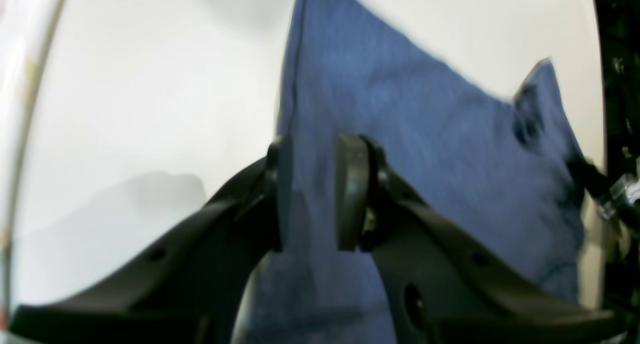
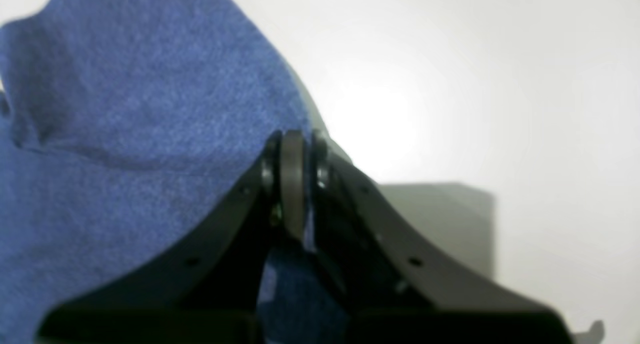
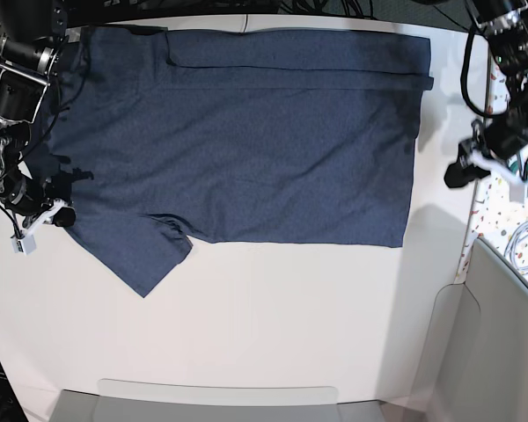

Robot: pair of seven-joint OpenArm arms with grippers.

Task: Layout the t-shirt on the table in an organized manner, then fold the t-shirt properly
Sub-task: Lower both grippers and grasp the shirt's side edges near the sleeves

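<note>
Spreading the shirt [image 3: 246, 141] flat across the far half of the surface [image 3: 273, 316], the right gripper [image 2: 295, 184] has its jaws pinching cloth at one end, seemingly to pull it taut; the left gripper [image 1: 312, 199] hovers near the shirt's edge, jaws part-spread.

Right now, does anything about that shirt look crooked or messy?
Mostly flat, but the t-shirt has one sleeve jutting out at an angle toward the table's front, with a pucker where it joins. The top edge is doubled over in a band. The right hand pinches the cloth's edge.
</note>
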